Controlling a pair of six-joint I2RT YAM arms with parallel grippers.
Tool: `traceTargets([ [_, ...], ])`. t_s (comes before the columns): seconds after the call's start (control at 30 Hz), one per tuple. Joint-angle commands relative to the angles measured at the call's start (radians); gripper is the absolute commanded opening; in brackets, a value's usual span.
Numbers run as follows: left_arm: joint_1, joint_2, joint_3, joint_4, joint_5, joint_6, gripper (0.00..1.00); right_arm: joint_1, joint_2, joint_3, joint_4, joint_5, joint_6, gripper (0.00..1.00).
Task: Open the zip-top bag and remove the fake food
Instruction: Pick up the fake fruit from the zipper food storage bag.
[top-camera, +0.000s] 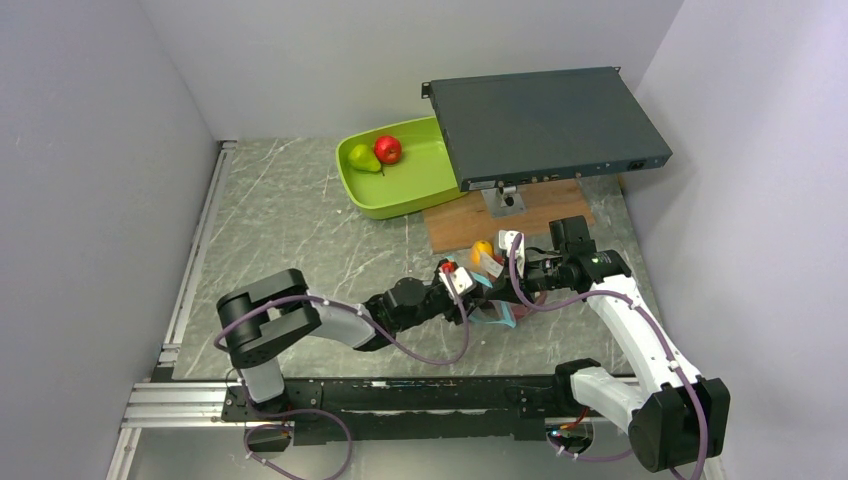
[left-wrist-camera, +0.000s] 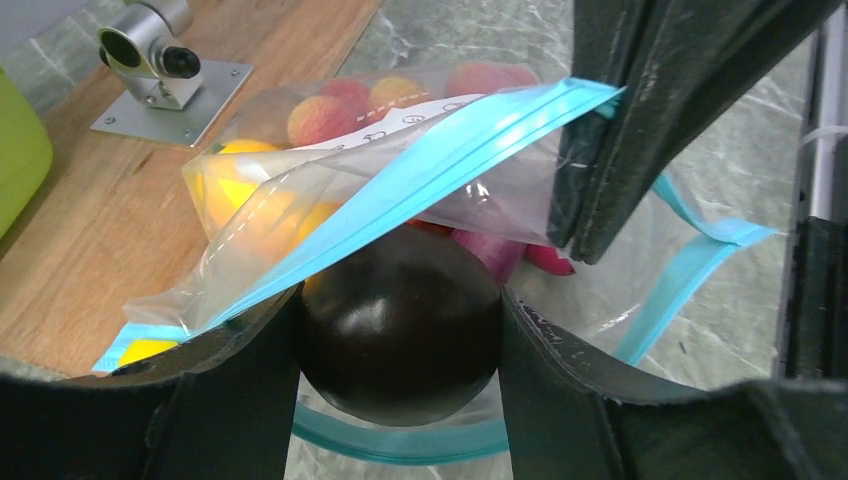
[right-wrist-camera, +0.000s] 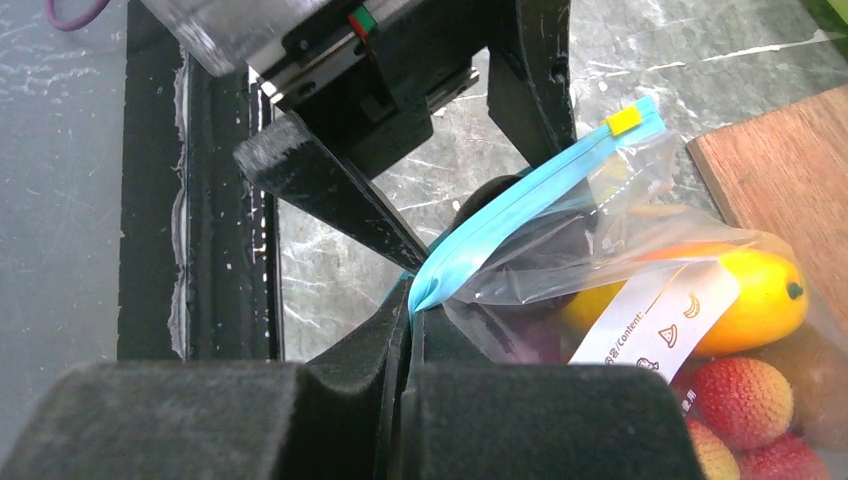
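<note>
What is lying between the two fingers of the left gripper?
A dark plum, touching both fingers at the open mouth of the zip-top bag; the left wrist view shows it.

Two arms work here, each with one gripper: the left gripper (left-wrist-camera: 398, 352) and the right gripper (right-wrist-camera: 408, 335). There is one zip-top bag (left-wrist-camera: 400, 170). One lime-green tray (top-camera: 400, 197) holds two fruits, one red apple (top-camera: 388, 149) and one green pear (top-camera: 362, 158). At the bag are one dark plum (left-wrist-camera: 400, 300), one orange-yellow mango (right-wrist-camera: 745, 290) and at least three red bumpy berries (right-wrist-camera: 735, 400). There is also one wooden board (top-camera: 455, 227) and one dark flat box (top-camera: 545, 125).
</note>
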Motion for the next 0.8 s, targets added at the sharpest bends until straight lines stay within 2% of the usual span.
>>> traceTargets([
  [0.0,0.006,-0.074,-0.016,-0.064,0.084,-0.082,0.01,0.002,-0.011,0.012,-0.003,-0.027,0.0,0.0],
  [0.47,0.006,-0.233,-0.086,-0.178,0.278,-0.083,0.0,0.001,-0.012,0.011,0.001,-0.018,0.003,0.0],
  [0.63,0.027,-0.285,-0.115,-0.177,0.465,-0.085,0.0,0.001,-0.015,0.011,-0.001,-0.017,0.002,0.0],
  [0.77,0.07,-0.316,-0.109,-0.213,0.609,-0.148,0.0,0.001,-0.016,0.012,-0.004,-0.018,-0.004,0.0],
])
